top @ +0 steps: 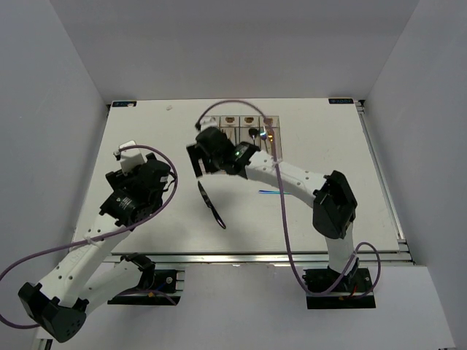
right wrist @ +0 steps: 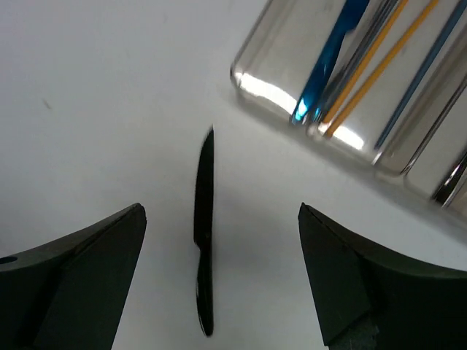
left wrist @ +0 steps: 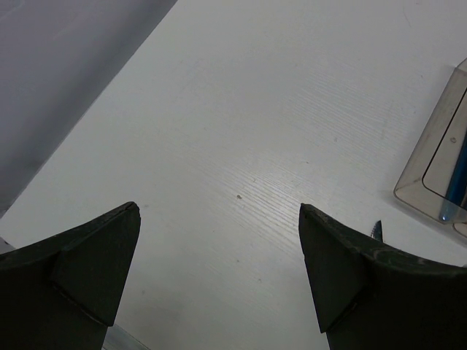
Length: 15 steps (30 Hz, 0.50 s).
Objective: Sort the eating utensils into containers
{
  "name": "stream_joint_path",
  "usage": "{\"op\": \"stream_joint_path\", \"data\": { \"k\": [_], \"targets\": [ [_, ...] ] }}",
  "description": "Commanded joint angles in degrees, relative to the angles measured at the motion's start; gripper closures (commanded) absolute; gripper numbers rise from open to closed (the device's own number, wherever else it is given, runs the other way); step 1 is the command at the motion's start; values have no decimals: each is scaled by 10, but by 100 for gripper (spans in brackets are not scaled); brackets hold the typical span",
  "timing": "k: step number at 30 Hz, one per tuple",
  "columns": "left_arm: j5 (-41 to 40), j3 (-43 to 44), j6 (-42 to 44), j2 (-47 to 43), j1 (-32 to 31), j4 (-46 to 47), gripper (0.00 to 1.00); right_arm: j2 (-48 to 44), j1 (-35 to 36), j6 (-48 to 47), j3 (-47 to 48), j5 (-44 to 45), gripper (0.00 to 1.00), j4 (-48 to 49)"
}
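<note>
White worktop [top: 146,131] is seen, a black knife [right wrist: 203,219] laid near the clear bins [right wrist: 255,80]. Left end effector [left wrist: 219,207] and right end effector [right wrist: 219,211] are held open, empty.

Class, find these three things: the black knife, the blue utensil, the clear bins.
black knife [right wrist: 203,189], right wrist view, middle of the blade.
blue utensil [right wrist: 326,64], right wrist view, its shaft.
clear bins [right wrist: 252,67], right wrist view, nearest bin's end wall.

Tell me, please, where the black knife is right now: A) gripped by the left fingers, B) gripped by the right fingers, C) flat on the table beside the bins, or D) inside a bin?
C: the knife lies flat on the table, outside the bins, with the right fingers open on either side and not touching it.
</note>
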Motion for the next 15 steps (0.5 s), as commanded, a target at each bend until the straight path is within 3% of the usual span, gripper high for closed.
{"op": "stream_joint_path", "data": {
  "k": [1,9,15],
  "targets": [
    [-29,6,-15,-21,10,-10,2,-23,39,1,-80,36,11,-71],
    [-17,2,-7,-21,17,-2,2,-21,78,30,-175,1,13,-57],
    [-7,2,-1,-6,17,2,2,22,78,17,-181,-58,36,-48]
  ]
}}
